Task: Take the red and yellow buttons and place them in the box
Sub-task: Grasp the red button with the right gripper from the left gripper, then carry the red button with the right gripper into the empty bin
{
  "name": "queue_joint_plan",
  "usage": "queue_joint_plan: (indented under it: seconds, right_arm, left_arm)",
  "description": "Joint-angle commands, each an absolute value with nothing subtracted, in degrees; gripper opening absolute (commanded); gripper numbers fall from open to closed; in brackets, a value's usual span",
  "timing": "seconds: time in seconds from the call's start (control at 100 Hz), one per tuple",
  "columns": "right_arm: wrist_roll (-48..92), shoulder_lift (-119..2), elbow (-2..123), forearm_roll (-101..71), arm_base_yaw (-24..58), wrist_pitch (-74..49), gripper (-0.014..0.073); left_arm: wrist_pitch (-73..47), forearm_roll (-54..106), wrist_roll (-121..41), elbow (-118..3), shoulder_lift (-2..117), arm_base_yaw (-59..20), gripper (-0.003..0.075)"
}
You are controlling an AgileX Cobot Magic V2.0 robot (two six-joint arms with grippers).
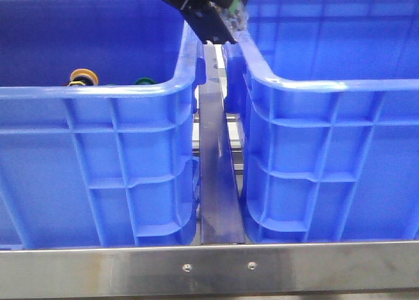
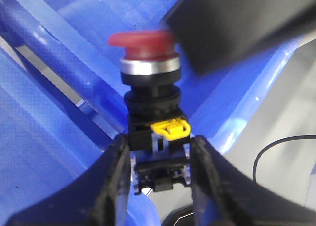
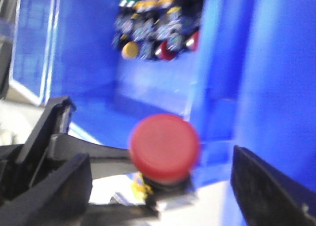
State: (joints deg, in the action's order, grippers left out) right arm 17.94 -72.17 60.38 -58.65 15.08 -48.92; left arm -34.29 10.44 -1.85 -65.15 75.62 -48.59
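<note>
My left gripper (image 2: pixel 160 154) is shut on the black base of the red button (image 2: pixel 143 43), whose dark red cap sits on a silvery collar. In the right wrist view the same red button (image 3: pixel 164 147) is between the wide-open fingers of my right gripper (image 3: pixel 165 186), with gaps on both sides. In the front view the black gripper bodies (image 1: pixel 211 19) meet high above the gap between the crates. A yellow button (image 1: pixel 84 77) lies in the left crate (image 1: pixel 98 93). The box (image 1: pixel 327 87) is the right blue crate.
A green-capped button (image 1: pixel 145 81) lies next to the yellow one. The right wrist view shows a pile of several buttons (image 3: pixel 158 33) in a crate corner, among them a yellow cap (image 3: pixel 130 50). A dark bar (image 1: pixel 219 182) runs between the crates. A steel rail (image 1: pixel 209 267) crosses the front.
</note>
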Motion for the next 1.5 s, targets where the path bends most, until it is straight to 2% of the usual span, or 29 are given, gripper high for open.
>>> queue_joint_plan:
  seconds: [0.0, 0.12, 0.19, 0.31, 0.41, 0.54, 0.59, 0.66, 0.72, 0.73, 0.78, 0.85, 1.17, 1.49]
  right_arm:
    - [19.91, -72.40, 62.86, -63.04, 16.50, -48.50, 0.0589]
    - [20.03, -73.63, 63.30, -63.16, 17.24, -48.03, 0.0561]
    - [20.03, -73.63, 63.30, -63.16, 17.24, -47.69, 0.0460]
    - [20.03, -73.63, 63.30, -63.16, 17.24, -47.96, 0.0220]
    - [20.03, -73.63, 63.30, -63.16, 17.24, -48.14, 0.0135]
    - [20.03, -73.63, 63.30, -63.16, 17.24, -48.14, 0.0134]
    - [20.03, -73.63, 63.30, -63.16, 17.24, -48.14, 0.0134]
    - [20.33, -73.52, 63.32, -63.16, 17.19, -47.87, 0.0134]
    - [20.76, -73.09, 63.32, -63.10, 17.19, -46.66, 0.0134]
    - [20.82, -73.00, 63.32, -63.10, 17.13, -46.66, 0.0134]
    - [21.54, -72.32, 63.32, -62.98, 17.08, -45.11, 0.0134]
    - [23.64, -70.72, 63.32, -62.83, 17.08, -42.78, 0.0134]
    - [26.34, -62.08, 59.09, -45.17, 17.08, -23.03, 0.0134]
    - [26.45, -62.38, 46.92, -36.89, 17.08, 3.71, 0.0129]
  left_arm:
    - [-30.97, 11.44, -1.70, -66.81, 74.19, -49.14, 0.0042]
    - [-30.97, 11.44, -1.70, -66.81, 74.19, -49.14, 0.0042]
    - [-30.97, 11.44, -1.70, -66.81, 74.19, -49.14, 0.0042]
    - [-30.97, 11.44, -1.70, -66.81, 74.19, -49.14, 0.0042]
    - [-31.08, 11.44, -1.70, -66.81, 74.19, -49.14, 0.0042]
    - [-30.95, 11.44, -1.70, -66.81, 74.19, -49.14, 0.0046]
    - [-31.41, 11.44, -1.70, -66.81, 74.19, -49.14, 0.0071]
    - [-31.92, 11.44, -1.70, -66.81, 74.19, -49.14, 0.0168]
    - [-32.46, 11.44, -1.70, -66.81, 74.19, -49.14, 0.0314]
    - [-32.46, 11.44, -1.70, -66.81, 74.19, -49.14, 0.0314]
    - [-32.59, 11.44, -1.70, -66.81, 74.19, -49.14, 0.0428]
    - [-32.68, 11.44, -1.70, -66.81, 74.19, -49.14, 0.0512]
    - [-33.13, 12.66, -1.70, -66.81, 74.19, -49.14, 0.0511]
    - [-33.64, 12.69, -1.70, -66.81, 74.19, -49.14, 0.0511]
